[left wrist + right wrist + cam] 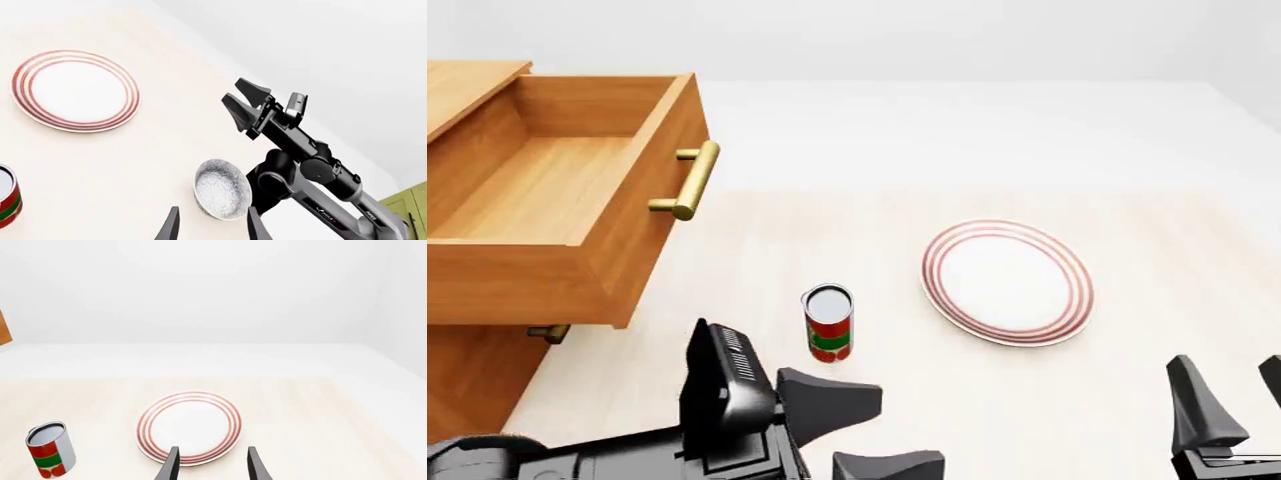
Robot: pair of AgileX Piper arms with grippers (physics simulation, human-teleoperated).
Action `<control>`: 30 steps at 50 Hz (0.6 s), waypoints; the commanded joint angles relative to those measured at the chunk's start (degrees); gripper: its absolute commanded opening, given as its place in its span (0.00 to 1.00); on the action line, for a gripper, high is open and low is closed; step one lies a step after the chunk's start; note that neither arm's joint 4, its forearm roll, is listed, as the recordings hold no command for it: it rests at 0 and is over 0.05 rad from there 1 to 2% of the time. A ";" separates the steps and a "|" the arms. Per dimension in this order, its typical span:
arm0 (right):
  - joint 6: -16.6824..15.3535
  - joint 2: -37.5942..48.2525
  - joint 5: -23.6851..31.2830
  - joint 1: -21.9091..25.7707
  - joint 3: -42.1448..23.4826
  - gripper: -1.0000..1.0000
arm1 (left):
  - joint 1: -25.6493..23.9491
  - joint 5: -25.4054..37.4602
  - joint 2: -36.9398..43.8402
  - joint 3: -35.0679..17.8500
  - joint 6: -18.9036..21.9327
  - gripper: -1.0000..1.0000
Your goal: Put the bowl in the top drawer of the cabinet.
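The speckled grey-blue bowl [222, 189] lies on the table just ahead of my left gripper [213, 231], whose open fingers stand apart on either side of its near rim. In the front view the bowl is hidden. The top drawer [627, 225] of the cabinet [467, 375] stands pulled out at the left, its inside bare and its brass bar handle [690, 180] facing right. My left gripper [861, 435] sits low at the front. My right gripper [1234, 395] is open at the front right, with nothing between its fingers [171, 465].
A white plate with red rings [1008, 282] lies right of centre. A red and green can [827, 322] stands upright between plate and cabinet. The lower drawer's small brass handle [547, 333] shows under the open drawer. The right arm [313, 165] crosses close beside the bowl.
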 commanded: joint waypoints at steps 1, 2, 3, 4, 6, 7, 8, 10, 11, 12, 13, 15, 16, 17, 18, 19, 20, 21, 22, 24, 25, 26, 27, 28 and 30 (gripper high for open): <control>0.01 0.00 0.00 -0.01 0.00 1.00 | -4.47 -4.66 12.14 -2.90 -4.48 1.00; 0.00 0.00 0.00 -0.01 0.00 1.00 | -4.64 -4.65 12.65 -3.18 -4.75 1.00; 0.00 0.00 0.00 0.00 0.00 1.00 | -4.69 -4.67 12.86 -3.34 -4.75 1.00; 0.00 0.00 0.00 -0.01 0.00 1.00 | -4.76 -4.70 13.09 -3.51 -4.71 1.00; 0.00 0.00 0.00 0.00 0.00 1.00 | -4.98 -4.79 13.88 -3.94 -4.97 1.00; 0.00 0.00 0.00 0.00 0.00 1.00 | -5.04 -4.84 14.15 -4.10 -5.02 1.00; 0.00 0.01 0.00 0.00 0.00 1.00 | -5.21 -4.94 14.55 -4.34 -5.17 1.00; 0.00 0.00 0.00 0.01 0.00 1.00 | -5.39 -5.08 15.30 -4.68 -5.46 1.00; -0.01 0.01 0.00 0.00 0.00 1.00 | -5.52 -5.12 15.60 -4.84 -5.61 1.00; -0.02 0.00 0.00 0.00 0.00 1.00 | -5.57 -5.12 15.81 -4.99 -5.69 1.00; 0.00 0.01 0.00 0.00 0.00 1.00 | -5.68 -5.15 16.15 -5.22 -5.77 1.00; -0.01 0.00 0.00 0.01 0.00 1.00 | -5.74 -5.21 16.64 -5.47 -5.91 1.00; 0.01 0.00 0.00 0.00 0.00 1.00 | -5.81 -5.28 16.97 -5.65 -6.04 1.00; 0.00 0.00 0.00 0.00 0.00 1.00 | -5.84 -5.32 17.22 -5.74 -6.20 1.00; 0.01 0.00 0.00 0.01 0.00 1.00 | -5.91 -5.40 17.59 -5.88 -6.42 1.00; 0.01 0.01 0.00 0.00 0.00 1.00 | -5.95 -5.46 17.83 -5.95 -6.61 1.00; 0.00 0.00 0.00 0.00 0.00 1.00 | -5.98 -5.51 18.04 -6.02 -6.76 1.00; 0.00 0.00 0.00 0.00 0.00 1.00 | -6.05 -5.59 18.41 -6.11 -7.11 1.00; 0.00 0.00 0.00 0.00 0.00 1.00 | -6.13 -5.71 19.12 -6.19 -7.98 1.00; 0.00 0.00 0.00 0.00 0.00 1.00 | -6.21 -5.89 19.85 -6.30 -8.64 1.00; 0.00 0.00 0.00 0.00 0.00 1.00 | -6.16 -5.93 20.03 -6.34 -8.76 1.00; -0.01 0.00 0.00 0.00 0.00 1.00 | -6.24 -6.05 20.38 -6.39 -9.22 1.00; 0.00 0.00 0.00 0.00 0.00 1.00 | -6.23 -6.06 20.71 -6.42 -9.64 1.00; 0.01 0.00 0.00 -0.01 0.00 1.00 | -6.30 -6.18 21.39 -6.39 -10.71 1.00; 0.00 0.00 0.00 0.00 0.00 1.00 | -6.18 -6.12 21.47 -6.62 -10.46 1.00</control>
